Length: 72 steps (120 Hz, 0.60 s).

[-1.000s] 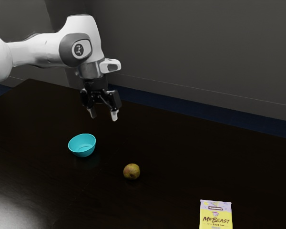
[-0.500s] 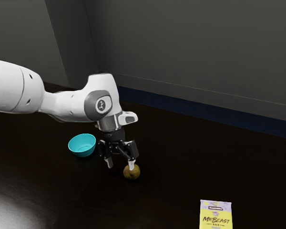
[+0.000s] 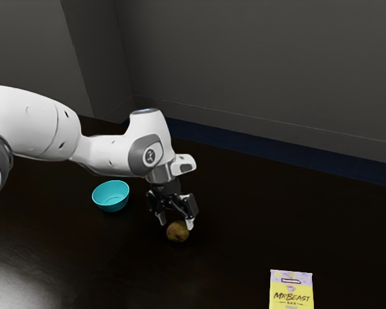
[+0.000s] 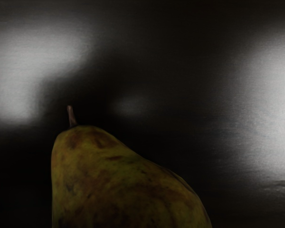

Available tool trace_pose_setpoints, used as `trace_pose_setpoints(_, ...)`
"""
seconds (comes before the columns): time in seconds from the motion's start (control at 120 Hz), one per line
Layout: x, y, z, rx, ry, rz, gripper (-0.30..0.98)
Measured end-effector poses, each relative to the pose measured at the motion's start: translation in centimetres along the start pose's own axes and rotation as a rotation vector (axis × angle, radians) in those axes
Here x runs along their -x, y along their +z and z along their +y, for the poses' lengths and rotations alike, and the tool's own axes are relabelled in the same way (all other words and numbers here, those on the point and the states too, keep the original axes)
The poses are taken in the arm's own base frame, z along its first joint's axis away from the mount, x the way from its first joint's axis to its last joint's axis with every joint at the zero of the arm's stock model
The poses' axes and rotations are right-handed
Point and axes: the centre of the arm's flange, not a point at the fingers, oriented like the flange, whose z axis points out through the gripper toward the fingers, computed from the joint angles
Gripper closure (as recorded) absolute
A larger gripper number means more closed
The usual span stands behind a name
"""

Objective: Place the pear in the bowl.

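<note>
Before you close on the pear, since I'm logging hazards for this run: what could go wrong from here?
My open gripper looks high on the pear, so a shallow pinch could slip. The pear's tapered body might twist or roll when squeezed. Carried too low, it could knock the upright bowl.

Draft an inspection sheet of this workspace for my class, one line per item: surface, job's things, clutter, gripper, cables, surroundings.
Surface: dark table, glare at the exterior view's lower left.
Job's things: pear on the table, outside the bowl, stem attached; turquoise bowl upright, no fruit in it.
Clutter: yellow and lilac MrBeast packet, apart from both.
Gripper: jaws open, low over the pear.
Cables: nothing seen.
Surroundings: plain grey wall, dark blue strip below.
</note>
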Motion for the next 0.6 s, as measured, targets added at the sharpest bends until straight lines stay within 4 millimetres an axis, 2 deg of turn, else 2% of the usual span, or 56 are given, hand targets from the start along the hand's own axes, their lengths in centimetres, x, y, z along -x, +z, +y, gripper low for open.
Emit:
trace_pose_setpoints(0.167,-0.5,1.3,-1.1,-0.005,0.001,-0.012,0.01)
trace_pose_setpoints(0.442,-0.7,2.1,-1.1,-0.006,0.019,-0.016,0.17)
trace_pose_setpoints(0.6,-0.7,2.3,-1.2,-0.005,0.025,-0.019,0.22)
